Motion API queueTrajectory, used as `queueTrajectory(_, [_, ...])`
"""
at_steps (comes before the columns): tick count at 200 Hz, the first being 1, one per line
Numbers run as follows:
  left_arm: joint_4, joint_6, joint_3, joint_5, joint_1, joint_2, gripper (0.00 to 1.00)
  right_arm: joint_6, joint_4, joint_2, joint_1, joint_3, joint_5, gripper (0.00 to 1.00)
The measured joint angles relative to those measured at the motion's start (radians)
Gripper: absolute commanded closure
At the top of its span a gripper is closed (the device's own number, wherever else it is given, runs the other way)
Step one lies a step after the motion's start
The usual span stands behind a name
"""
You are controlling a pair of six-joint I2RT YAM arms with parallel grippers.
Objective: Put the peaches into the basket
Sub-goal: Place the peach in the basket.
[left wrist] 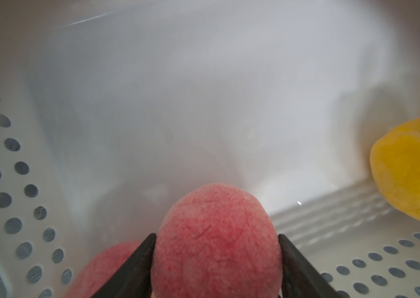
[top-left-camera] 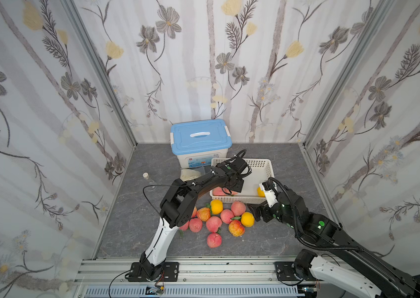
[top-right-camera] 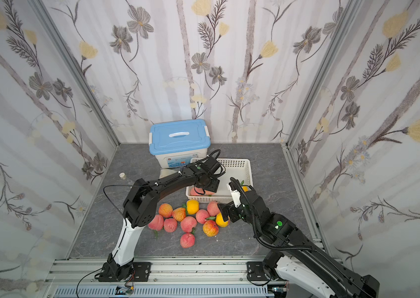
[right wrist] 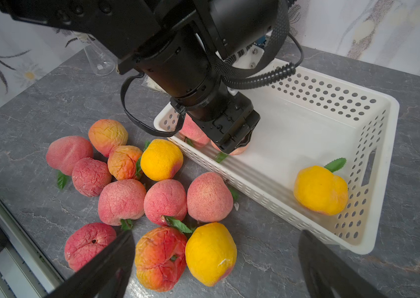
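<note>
On the grey table (top-left-camera: 139,232), a white basket (top-left-camera: 268,165) stands just beside a blue-lidded storage box (top-left-camera: 200,136). The left gripper (left wrist: 216,236) reaches into the basket, clamped on a pink peach (left wrist: 214,263) next to a second pink peach (left wrist: 105,268). A yellow peach (right wrist: 319,191) lies at the basket's other end. The right gripper (right wrist: 216,232) hangs wide open and holds nothing, over the other peaches (top-left-camera: 213,224) clustered on the table near the basket.

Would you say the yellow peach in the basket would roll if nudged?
Probably: the yellow peach is round and lies loose on the smooth floor of the basket, though the walls should stop it. Its wrinkled, matte skin looks soft and grippy, so it likely won't slip.
</note>
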Motion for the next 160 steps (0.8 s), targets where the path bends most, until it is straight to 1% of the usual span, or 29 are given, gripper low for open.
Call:
queueTrajectory(53, [0.0, -0.007, -0.001, 0.0, -0.005, 0.0, 0.21, 0.015, -0.024, 0.014, 0.0, 0.002, -0.001, 0.02])
queueTrajectory(95, [0.001, -0.011, -0.001, 0.001, -0.006, -0.029, 0.19, 0.018, -0.051, 0.027, 0.0, 0.02, -0.028, 0.02])
queueTrajectory(128, [0.011, -0.011, -0.014, 0.001, -0.006, -0.099, 0.18, 0.028, -0.071, 0.027, 0.0, 0.021, -0.038, 0.02])
queueTrajectory(160, [0.052, -0.008, -0.094, -0.001, -0.006, -0.213, 0.18, 0.041, -0.105, 0.047, 0.0, 0.042, -0.053, 0.02])
